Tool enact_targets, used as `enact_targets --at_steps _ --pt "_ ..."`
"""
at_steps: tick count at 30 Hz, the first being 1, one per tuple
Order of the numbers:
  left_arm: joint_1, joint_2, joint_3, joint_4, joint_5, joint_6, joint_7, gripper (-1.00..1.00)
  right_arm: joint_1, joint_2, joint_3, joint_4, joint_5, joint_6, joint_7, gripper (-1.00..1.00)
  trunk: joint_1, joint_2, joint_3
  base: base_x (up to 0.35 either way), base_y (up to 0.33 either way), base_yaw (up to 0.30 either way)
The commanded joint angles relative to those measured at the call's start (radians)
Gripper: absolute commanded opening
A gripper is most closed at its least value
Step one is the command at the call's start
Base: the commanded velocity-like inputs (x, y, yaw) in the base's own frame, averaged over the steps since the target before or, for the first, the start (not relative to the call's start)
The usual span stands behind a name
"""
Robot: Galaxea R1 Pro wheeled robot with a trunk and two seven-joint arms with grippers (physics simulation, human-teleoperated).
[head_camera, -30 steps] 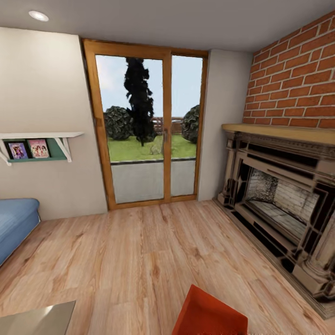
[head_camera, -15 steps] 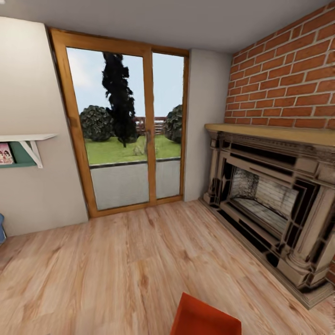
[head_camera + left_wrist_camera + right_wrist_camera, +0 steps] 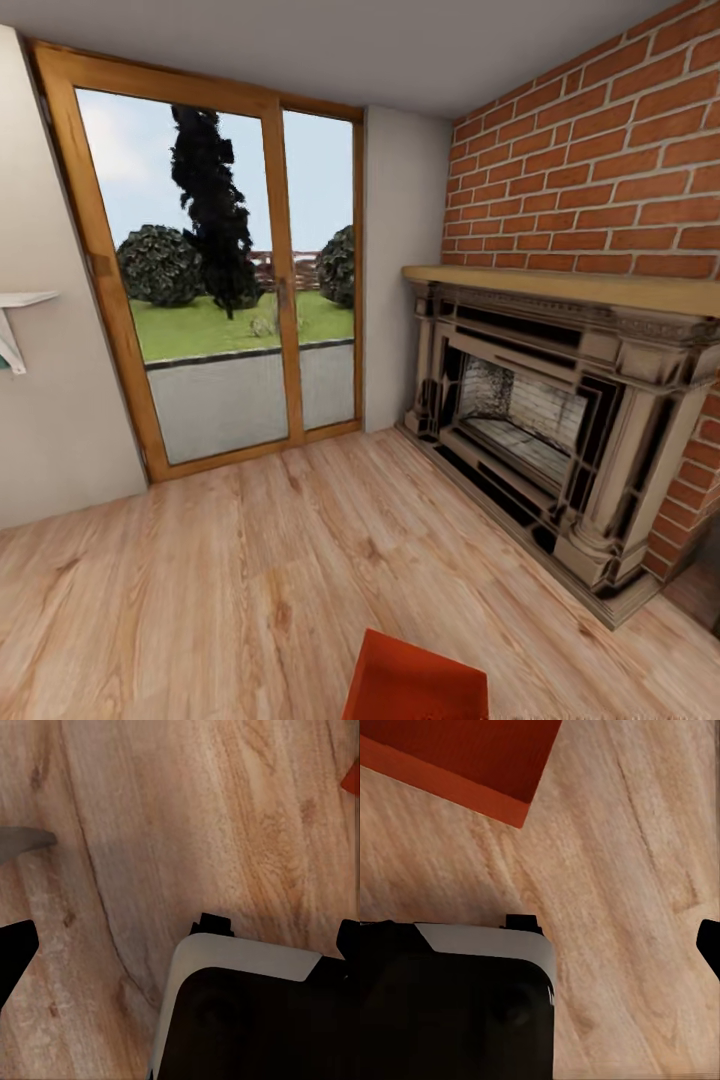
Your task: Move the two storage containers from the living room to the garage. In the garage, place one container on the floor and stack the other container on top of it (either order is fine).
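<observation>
One red-orange storage container (image 3: 415,682) sits low at the near edge of the head view, slightly right of centre; a corner and flat red faces show, the rest cut off by the frame; it appears above the living room's light wood-plank floor (image 3: 250,560); the right wrist view shows its red corner (image 3: 465,761) over the same planks.

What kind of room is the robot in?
It looks like a living room in a house. There is a big ornate fireplace under a red brick chimney, wood-framed glass doors onto a garden, and a wood-plank floor with a red-orange storage container.
</observation>
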Motion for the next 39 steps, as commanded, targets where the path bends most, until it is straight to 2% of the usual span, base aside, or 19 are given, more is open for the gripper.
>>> enact_targets --at_steps 1,39 --pt "-0.001 0.0 0.0 0.001 0.006 -0.003 0.001 1.0 -0.001 0.001 0.008 0.003 -0.007 -0.005 -0.002 1.0 0.0 -0.001 -0.001 0.0 0.0 -0.244" --pt "-0.001 0.001 0.0 0.0 0.006 -0.003 0.001 1.0 -0.001 0.001 0.008 0.003 -0.007 -0.005 -0.001 1.0 0.0 -0.001 -0.001 0.0 0.0 -0.244"
